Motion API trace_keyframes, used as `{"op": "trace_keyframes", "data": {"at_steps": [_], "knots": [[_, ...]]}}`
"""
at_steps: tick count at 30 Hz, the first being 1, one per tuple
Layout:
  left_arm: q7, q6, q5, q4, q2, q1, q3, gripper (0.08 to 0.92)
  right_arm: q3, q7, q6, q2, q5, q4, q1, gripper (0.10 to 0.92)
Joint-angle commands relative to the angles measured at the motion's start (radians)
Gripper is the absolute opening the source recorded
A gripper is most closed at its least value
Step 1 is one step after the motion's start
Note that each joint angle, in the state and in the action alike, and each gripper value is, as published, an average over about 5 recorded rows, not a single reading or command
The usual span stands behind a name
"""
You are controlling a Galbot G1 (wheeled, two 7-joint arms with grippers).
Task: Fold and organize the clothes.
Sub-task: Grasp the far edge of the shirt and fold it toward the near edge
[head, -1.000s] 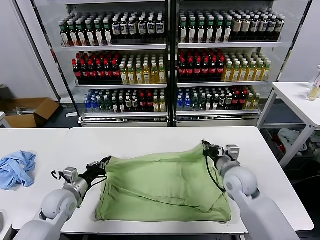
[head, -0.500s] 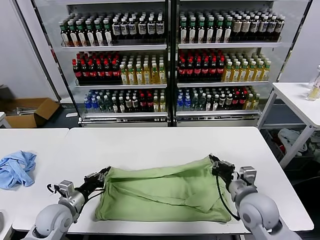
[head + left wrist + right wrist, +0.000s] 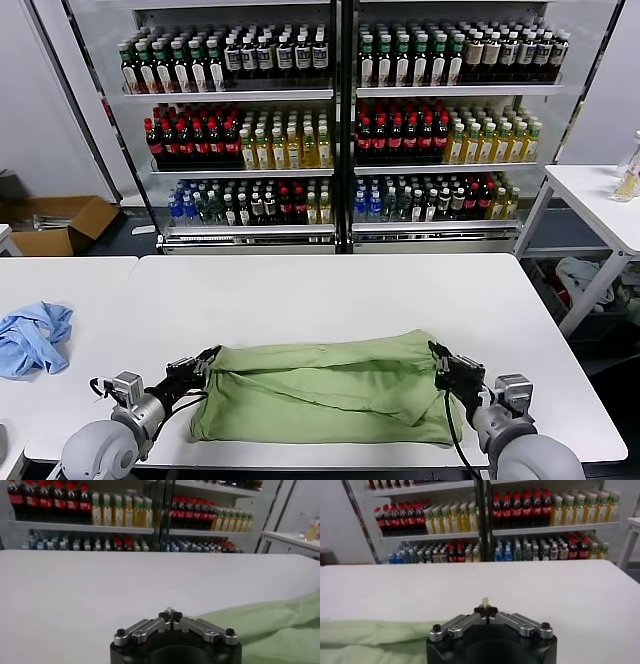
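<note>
Shirt [image 3: 325, 390] light green – table [image 3: 300, 290] white.

Even, bright indoor light fills the head view, falling from above with no hard beams. The white tabletop [image 3: 330, 290] reads clean and slightly washed, without hot glare. The green shirt [image 3: 325, 390] casts only a thin soft shadow along its near edge, and its folds show gentle shading. The glass-fronted cooler [image 3: 340, 120] is lit from inside, its bottles crisp, with faint reflections on the doors. Straight lines bow a little toward the corners of the head view. In both wrist views the near end effector [image 3: 170, 616] sits dark and sharp, while the shelves behind soften into mild blur, more so in the right wrist view.
</note>
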Motion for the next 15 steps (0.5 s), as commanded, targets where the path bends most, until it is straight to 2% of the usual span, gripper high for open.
{"op": "trace_keyframes", "data": {"at_steps": [1, 10, 15], "knots": [[0.022, 0.033, -0.008, -0.02, 0.012, 0.015, -0.03, 0.083, 0.029, -0.002, 0.001, 0.0, -0.034, 0.019, -0.063, 0.106], [0.084, 0.092, 0.021, -0.048, 0.017, 0.05, -0.037, 0.083, -0.003, -0.015, 0.011, 0.008, -0.07, -0.001, -0.091, 0.106], [0.09, 0.124, 0.053, -0.046, 0.018, 0.057, -0.041, 0.083, -0.027, -0.022, 0.021, 0.021, -0.11, -0.006, -0.115, 0.106]]}}
